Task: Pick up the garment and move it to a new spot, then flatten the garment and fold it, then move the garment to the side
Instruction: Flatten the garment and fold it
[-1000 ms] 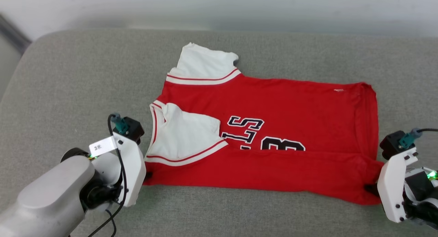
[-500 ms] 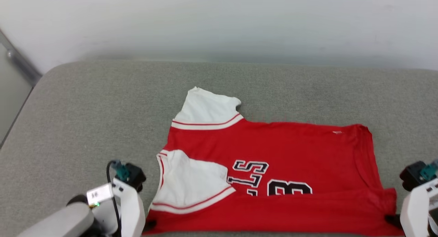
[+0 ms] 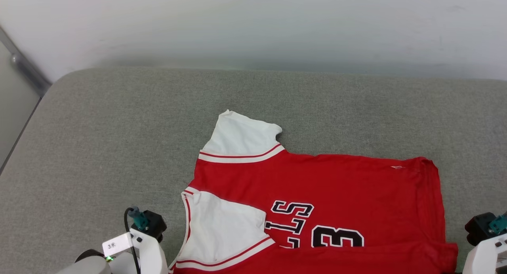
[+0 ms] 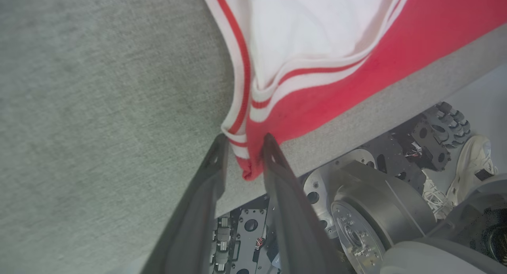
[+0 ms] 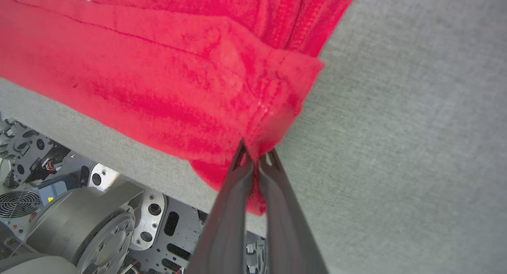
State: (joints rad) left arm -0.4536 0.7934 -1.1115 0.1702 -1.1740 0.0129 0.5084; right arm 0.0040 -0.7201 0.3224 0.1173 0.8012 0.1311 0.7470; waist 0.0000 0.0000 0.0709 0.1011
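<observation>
The garment (image 3: 317,191), a red jersey with white sleeves and black letters and a "3", lies flat on the grey cushion with its near strip folded up over the front. In the left wrist view my left gripper (image 4: 244,141) stands slightly open, and the garment's striped corner (image 4: 241,147) sits loosely between the fingers. My right gripper (image 5: 255,153) is shut on the garment's red hem corner (image 5: 273,119), close to the cushion's near edge. In the head view both wrists show at the bottom corners, beside the garment's two near corners.
The grey cushion (image 3: 119,127) runs wide to the left and behind the garment, up to a white wall (image 3: 253,24). Below the cushion's near edge are my wheeled base (image 4: 356,210) and a white shoe (image 4: 475,163) on the floor.
The head camera has tilted up, so the whole picture has shifted down. The garment and both grippers now sit nearer the cushion's front edge. My left jaws have parted a little.
</observation>
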